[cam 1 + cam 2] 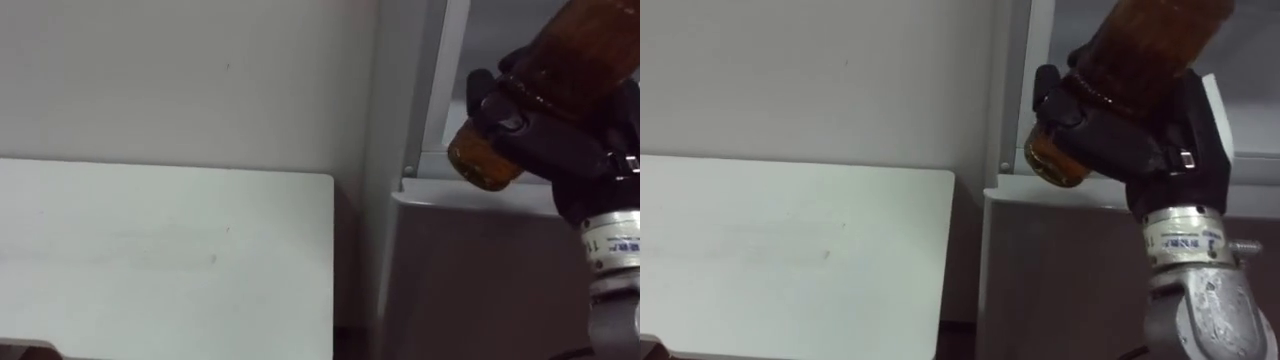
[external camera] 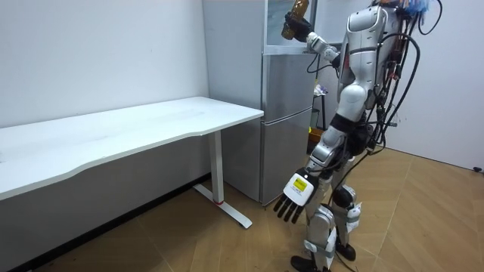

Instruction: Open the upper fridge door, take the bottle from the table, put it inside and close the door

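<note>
i see my right hand (image 1: 1140, 140) with fingers curled round the brown bottle (image 1: 1150, 40) beside the fridge (image 1: 1080, 270) top; left hand (image 2: 290, 205) hangs before the fridge, fingers straight; wrist label (image 1: 1185, 240) unreadable.

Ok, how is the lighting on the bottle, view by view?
Eye views: dim, the bottle in the right hand shows dark amber. Room view: bright, even light; bottle held up at the fridge, left hand hanging open.

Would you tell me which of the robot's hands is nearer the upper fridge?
Right. The right hand, gripping the bottle, is raised at the upper fridge; the left hand hangs open low, level with the lower door.
</note>
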Tool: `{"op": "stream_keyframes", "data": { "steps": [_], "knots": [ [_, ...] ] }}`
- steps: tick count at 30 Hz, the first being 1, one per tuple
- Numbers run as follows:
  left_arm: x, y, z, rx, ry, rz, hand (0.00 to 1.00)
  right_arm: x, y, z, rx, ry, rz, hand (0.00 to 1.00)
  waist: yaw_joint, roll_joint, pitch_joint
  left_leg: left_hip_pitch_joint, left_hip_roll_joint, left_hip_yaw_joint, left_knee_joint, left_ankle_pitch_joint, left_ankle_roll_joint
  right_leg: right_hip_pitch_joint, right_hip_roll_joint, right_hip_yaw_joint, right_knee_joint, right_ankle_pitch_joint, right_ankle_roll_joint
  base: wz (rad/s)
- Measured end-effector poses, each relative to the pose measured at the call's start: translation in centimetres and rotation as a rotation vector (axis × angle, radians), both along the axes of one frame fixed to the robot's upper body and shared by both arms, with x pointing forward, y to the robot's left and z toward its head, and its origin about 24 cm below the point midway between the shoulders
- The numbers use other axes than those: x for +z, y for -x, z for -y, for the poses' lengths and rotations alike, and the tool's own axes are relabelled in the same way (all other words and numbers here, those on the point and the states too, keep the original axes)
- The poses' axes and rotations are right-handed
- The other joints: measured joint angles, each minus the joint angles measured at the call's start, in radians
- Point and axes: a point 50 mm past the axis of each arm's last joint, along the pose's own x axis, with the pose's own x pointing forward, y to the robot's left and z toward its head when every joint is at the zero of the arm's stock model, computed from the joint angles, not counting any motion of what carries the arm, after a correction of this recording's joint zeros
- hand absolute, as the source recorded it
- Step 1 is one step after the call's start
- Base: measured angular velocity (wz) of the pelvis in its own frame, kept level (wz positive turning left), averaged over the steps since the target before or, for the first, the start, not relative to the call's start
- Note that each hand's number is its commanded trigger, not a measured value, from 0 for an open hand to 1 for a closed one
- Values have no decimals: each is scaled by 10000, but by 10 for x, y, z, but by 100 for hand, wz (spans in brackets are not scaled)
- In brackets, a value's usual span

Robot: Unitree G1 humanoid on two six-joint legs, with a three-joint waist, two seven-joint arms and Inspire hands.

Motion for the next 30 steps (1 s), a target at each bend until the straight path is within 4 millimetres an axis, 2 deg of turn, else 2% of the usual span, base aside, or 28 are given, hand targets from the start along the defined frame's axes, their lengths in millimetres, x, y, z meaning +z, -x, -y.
{"op": "stream_keyframes", "data": {
  "steps": [6,12,21,30],
  "knots": [
    [2,-5,-5,-51,-138,104,0,-12,3,3,-173,20,-421,100,-260,-67,-5,0,-1,28,-14,-3,-3,-21,5,35,6,0,0,-1],
    [2,-7,-5,-85,-147,222,0,-13,3,4,-197,26,-532,100,-453,-73,-5,3,12,37,-13,-8,-9,-29,14,37,9,0,-1,0],
    [2,-2,-5,-275,-222,119,0,-12,4,9,-480,3,-461,100,-471,-197,15,90,72,192,5,-61,-33,-19,40,80,47,8,-14,-5],
    [2,-4,-6,-449,-260,145,0,-8,6,19,-860,-137,-303,100,-469,-226,15,157,82,289,8,-130,-33,-22,64,276,62,9,-15,-5]
  ]
}}
